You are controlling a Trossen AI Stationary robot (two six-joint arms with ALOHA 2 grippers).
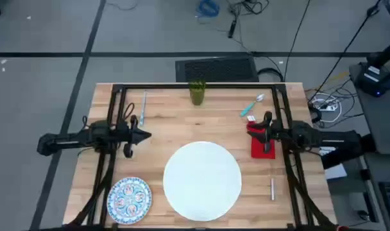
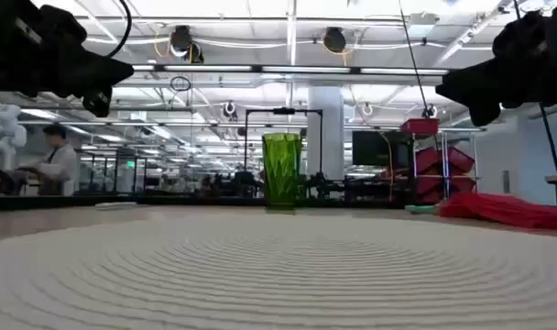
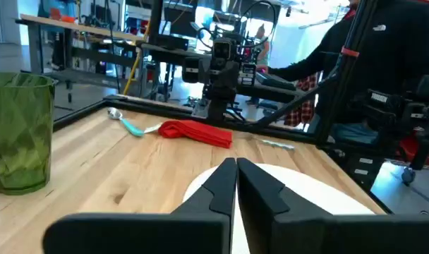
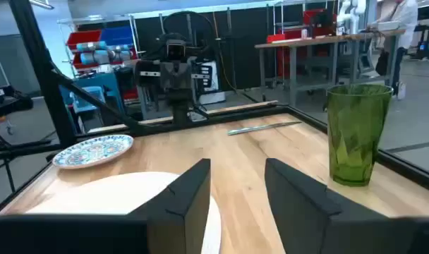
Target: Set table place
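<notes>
The place setting lies scattered over the table (image 1: 156,138), not yet gathered. The big white plate (image 1: 203,179) sits near the middle of the front edge, with the small patterned plate (image 1: 129,199) in the front left corner. The green tumbler (image 1: 197,92) stands upright at the middle of the back edge. The red napkin (image 1: 262,141) lies by the right edge, the teal-handled spoon (image 1: 251,106) behind it toward the back right corner. One silver piece of cutlery (image 1: 144,108) lies near the back left corner, another (image 1: 272,188) near the front right.

The left gripper (image 1: 145,135) hovers over the left side of the table, empty, its fingers pressed together. The right gripper (image 1: 267,119) hangs over the napkin's back end with its fingers spread and nothing between them.

The likeliest trouble is at the napkin: cloth is limp, so a shallow pinch may catch only one fold and let it slide out or drag crumpled. The spoon lies near it, so a sloppy descent could knock it toward the frame rail. Later, the tall tumbler could tip if struck high, and the flat cutlery gives the fingers little to grip against the wood.
</notes>
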